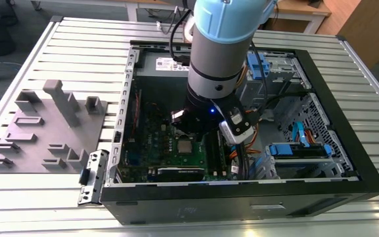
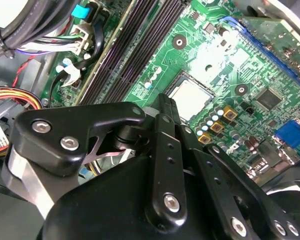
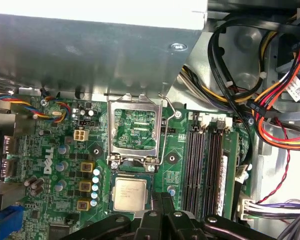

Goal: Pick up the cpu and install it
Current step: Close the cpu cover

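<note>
I am a single robot arm reaching down into an open computer case (image 1: 242,190) that lies on its side on a slatted metal table (image 1: 77,44). On the exterior view's left, a grey plastic tray (image 1: 45,128) with raised blocks and recesses sits on the table, just beside the case. My claw (image 1: 191,132) hangs low over the green motherboard (image 1: 150,148). In both wrist views its black fingers (image 3: 157,200) look clenched together, with nothing between them. The cpu (image 3: 131,194), a small square chip with a silver-grey top, lies flat in its socket on the motherboard, close beneath my fingertips but apart from them. In the second wrist view the cpu (image 2: 190,97) shows just past the tip of my claw (image 2: 166,102). The socket's metal hold-down frame (image 3: 135,122) stands swung open beside the chip, with its thin wire lever raised along one edge. Long dark memory slots (image 3: 205,160) run alongside the socket. Bundles of black, red, yellow and orange cables (image 3: 270,100) crowd the case near the slots.
</note>
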